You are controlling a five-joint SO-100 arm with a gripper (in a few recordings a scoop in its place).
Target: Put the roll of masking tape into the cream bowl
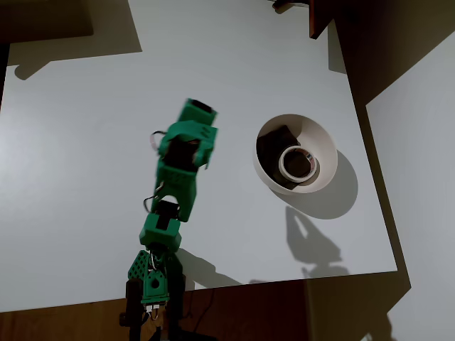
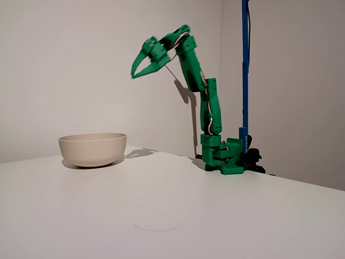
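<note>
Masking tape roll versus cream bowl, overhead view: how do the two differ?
The roll of masking tape is a small flat ring with an open hole; the cream bowl is deep and about twice as wide. The tape lies inside the bowl, beside a dark lump; the bowl stands on the white table. Both are round and cream-white.

The green arm [image 2: 207, 108] is seen rising from its base [image 2: 223, 156] at the table's edge, folded at the elbow and raised high. The gripper [image 2: 136, 73] is held aloft, pointed downward, its two fingers slightly parted and nothing held between them.
</note>
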